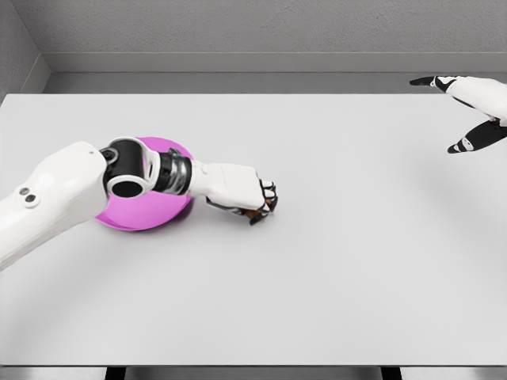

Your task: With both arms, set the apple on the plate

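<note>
Left hand [252,198] low, fingers curled tight; right hand [469,107] raised far right, fingers spread.

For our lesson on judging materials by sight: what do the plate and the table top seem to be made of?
Plate: probably plastic or glazed ceramic; uniform bright magenta, smooth, faint sheen. Table: perhaps laminate or painted board; flat, matte pale grey, no grain. As simulator renders, neither is certain.

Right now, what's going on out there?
Left hand shut on apple, just right of plate. Right hand open, far right. Nothing in the way.
</note>
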Controlling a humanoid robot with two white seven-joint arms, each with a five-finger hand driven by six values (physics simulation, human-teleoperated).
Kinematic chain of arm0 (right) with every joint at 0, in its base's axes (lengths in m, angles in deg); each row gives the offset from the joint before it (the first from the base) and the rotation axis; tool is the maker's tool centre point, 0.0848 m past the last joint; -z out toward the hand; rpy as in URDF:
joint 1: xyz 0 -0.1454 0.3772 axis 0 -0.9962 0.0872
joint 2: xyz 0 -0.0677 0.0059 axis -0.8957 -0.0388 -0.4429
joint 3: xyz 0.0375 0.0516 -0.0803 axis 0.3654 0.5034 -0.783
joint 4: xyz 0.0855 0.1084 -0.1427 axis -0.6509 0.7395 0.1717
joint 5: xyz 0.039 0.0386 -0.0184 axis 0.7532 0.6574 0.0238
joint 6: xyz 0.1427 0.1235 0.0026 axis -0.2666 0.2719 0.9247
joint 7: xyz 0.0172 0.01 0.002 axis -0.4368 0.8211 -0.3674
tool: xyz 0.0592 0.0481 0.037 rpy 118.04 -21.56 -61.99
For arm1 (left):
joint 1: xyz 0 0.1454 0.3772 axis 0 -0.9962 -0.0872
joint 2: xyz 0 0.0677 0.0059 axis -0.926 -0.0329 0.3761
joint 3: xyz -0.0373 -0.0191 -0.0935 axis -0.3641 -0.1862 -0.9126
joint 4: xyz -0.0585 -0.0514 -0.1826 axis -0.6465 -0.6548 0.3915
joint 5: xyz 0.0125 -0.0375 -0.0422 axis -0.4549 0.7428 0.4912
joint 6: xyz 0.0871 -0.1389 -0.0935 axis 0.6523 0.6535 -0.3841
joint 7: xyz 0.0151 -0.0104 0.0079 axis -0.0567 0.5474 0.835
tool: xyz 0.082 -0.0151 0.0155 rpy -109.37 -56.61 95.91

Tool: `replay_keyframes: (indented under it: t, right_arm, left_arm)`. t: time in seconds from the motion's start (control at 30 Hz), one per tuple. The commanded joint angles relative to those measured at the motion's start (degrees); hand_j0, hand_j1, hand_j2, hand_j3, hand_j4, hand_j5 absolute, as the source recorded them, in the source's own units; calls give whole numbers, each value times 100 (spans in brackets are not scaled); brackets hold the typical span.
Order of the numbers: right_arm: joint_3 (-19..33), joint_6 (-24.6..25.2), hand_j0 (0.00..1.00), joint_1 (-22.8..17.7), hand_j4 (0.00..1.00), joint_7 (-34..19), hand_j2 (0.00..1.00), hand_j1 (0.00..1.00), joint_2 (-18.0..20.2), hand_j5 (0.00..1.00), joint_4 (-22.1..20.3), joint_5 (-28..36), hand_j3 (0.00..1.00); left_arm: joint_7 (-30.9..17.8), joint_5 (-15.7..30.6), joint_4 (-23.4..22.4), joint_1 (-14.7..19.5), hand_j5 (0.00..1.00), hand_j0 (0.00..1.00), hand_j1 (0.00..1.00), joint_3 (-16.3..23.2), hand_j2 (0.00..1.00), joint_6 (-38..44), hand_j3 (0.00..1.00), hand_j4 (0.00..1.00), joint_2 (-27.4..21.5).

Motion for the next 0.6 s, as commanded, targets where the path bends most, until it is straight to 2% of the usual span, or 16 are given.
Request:
replay_keyframes:
  t: [0.0,0.03,0.1,0.17,0.23,0.3,0.4,0.57]
  right_arm:
    - [1,0,100,0,100,3,100,100,7,100,-1,5,100]
    - [1,0,100,0,100,3,100,100,7,100,-1,5,100]
    - [1,-8,100,-9,100,3,100,100,7,100,-10,5,100]
    - [1,0,100,-9,100,3,100,100,7,100,-10,5,100]
    - [1,0,100,-9,100,3,100,100,16,100,-10,5,100]
    - [1,-8,100,-18,100,3,100,100,16,100,-19,5,100]
    - [1,0,100,-9,100,3,100,100,16,100,-19,5,100]
    - [1,-8,100,-9,100,3,100,100,16,100,-19,5,100]
  left_arm:
    - [18,281,15,-17,31,31,31,-139,31,9,31,31,-129]
    - [18,351,33,-53,31,31,31,-280,31,9,31,31,-200]
    - [18,544,42,-44,31,31,31,-315,31,9,31,31,-288]
    - [18,658,94,-70,31,31,31,-552,31,9,31,31,-525]
    - [18,852,173,-70,31,31,31,-596,31,9,31,31,-833]
    - [18,1019,402,-79,31,31,31,-676,31,9,31,31,-1131]
    - [18,1229,612,-88,31,31,31,-746,31,9,31,31,-1325]
    - [18,1362,630,-264,32,32,32,-1071,32,9,32,32,-1826]
